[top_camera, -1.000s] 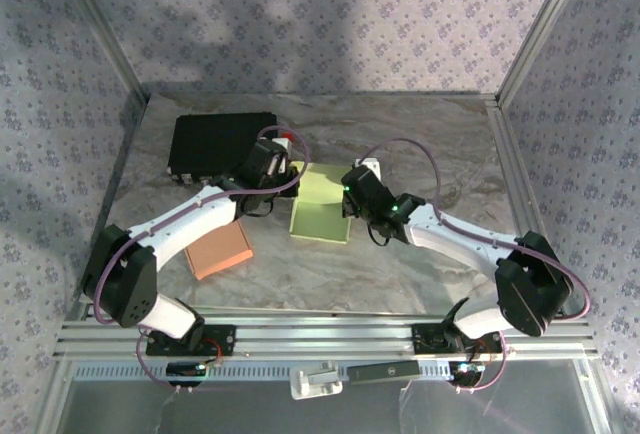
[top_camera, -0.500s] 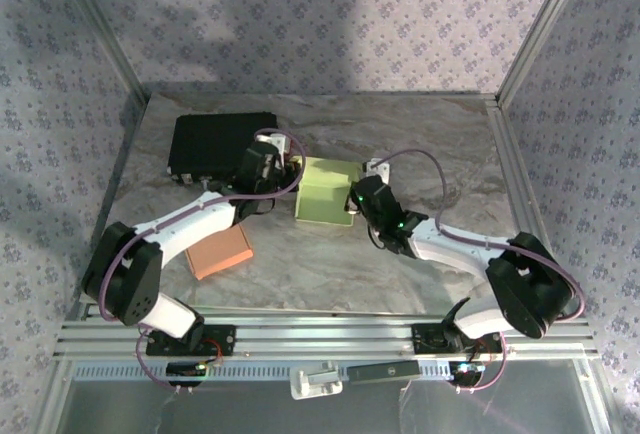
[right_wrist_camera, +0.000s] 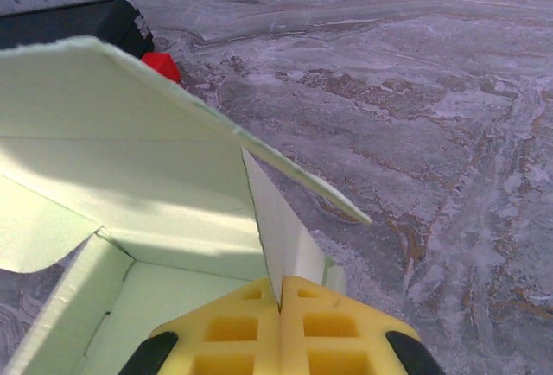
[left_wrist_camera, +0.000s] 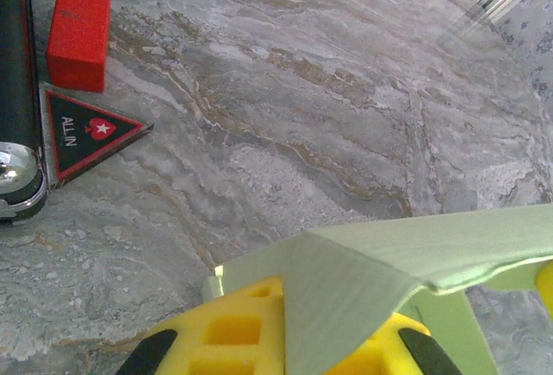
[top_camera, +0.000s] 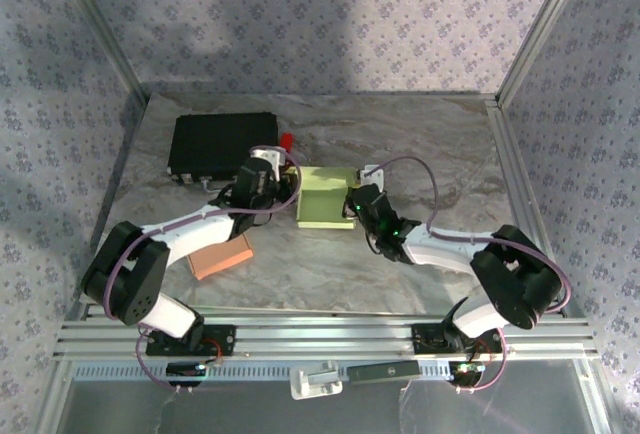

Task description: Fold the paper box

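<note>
The green paper box [top_camera: 326,204] sits mid-table [top_camera: 440,144]. Its back panel now stands upright, and a second ago the box already had partly raised walls. The right pincer [right_wrist_camera: 280,299] is pressed together on the right side wall, and the left pincer [top_camera: 292,187] pinches the left flap. The walls look to be forming, but the lid is not yet closed.

1. This is a robot lab test cell, not a home or shop. A left arm [top_camera: 185,224] and a right arm [top_camera: 450,246] are bolted to aluminium rails [top_camera: 320,339] at the table's near edge.
2. Bare aluminium posts [top_camera: 535,39] frame the cell, and patterned walls [top_camera: 330,24] close it on three sides.
3. The table [top_camera: 420,134] has a marble-print top with loose props: a black case [top_camera: 215,142], an orange box [top_camera: 220,254], a red block [left_wrist_camera: 79,25] and a triangular "ALL IN" card [left_wrist_camera: 86,130].
4. Purple cables [top_camera: 420,169] run exposed along the arms.
</note>
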`<state>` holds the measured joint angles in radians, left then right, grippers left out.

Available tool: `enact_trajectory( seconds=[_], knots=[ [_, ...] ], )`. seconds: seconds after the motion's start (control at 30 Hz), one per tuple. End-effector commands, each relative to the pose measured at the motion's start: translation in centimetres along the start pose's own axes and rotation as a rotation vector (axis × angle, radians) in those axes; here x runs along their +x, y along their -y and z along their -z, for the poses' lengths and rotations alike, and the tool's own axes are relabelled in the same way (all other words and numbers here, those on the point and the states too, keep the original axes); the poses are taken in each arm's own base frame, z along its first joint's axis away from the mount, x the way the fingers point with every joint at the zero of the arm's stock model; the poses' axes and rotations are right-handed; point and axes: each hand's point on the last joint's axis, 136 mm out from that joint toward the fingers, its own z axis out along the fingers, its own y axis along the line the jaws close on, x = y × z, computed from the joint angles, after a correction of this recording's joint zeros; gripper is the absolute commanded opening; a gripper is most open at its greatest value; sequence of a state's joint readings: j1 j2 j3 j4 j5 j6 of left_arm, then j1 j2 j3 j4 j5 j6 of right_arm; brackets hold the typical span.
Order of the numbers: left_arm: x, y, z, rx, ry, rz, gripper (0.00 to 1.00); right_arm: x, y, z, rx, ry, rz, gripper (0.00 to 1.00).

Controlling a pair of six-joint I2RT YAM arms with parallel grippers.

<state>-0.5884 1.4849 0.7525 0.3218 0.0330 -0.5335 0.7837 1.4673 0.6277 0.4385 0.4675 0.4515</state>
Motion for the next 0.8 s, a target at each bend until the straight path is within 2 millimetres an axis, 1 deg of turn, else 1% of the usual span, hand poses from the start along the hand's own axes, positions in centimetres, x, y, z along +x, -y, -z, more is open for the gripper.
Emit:
enact_trajectory(
  seconds=[0.0, 0.17, 0.3, 0.43, 0.57, 0.73, 0.77],
  knots=[
    [-0.1, 1.5, 0.8, 0.046, 0.026, 0.01, 0.08, 0.0, 0.5, 0.4, 0.048, 0.041, 0.015, 0.0],
    [0.8, 1.6, 1.4, 0.032, 0.044, 0.01, 0.08, 1.0, 1.4, 1.0, 0.083, 0.039, 0.029, 0.0],
    [2.2, 0.9, 1.3, 0.023, 0.045, 0.028, 0.08, 1.7, 2.1, 1.5, 0.098, 0.036, 0.029, 0.0],
    [3.1, 1.1, 1.4, 0.035, 0.051, 0.042, 0.09, 2.1, 2.3, 2.0, 0.101, 0.038, 0.039, 0.01],
    [3.9, 1.7, 1.6, 0.028, 0.047, 0.024, 0.09, 2.4, 2.1, 2.3, 0.1, 0.034, 0.045, 0.04],
    [4.5, 1.3, 1.9, -0.013, 0.049, 0.017, 0.09, 2.9, 1.9, 2.5, 0.094, 0.009, 0.05, 0.06],
    [4.7, 1.1, 2.0, -0.024, 0.049, 0.016, 0.09, 3.2, 2.1, 2.5, 0.103, -0.004, 0.048, 0.06]
  ],
)
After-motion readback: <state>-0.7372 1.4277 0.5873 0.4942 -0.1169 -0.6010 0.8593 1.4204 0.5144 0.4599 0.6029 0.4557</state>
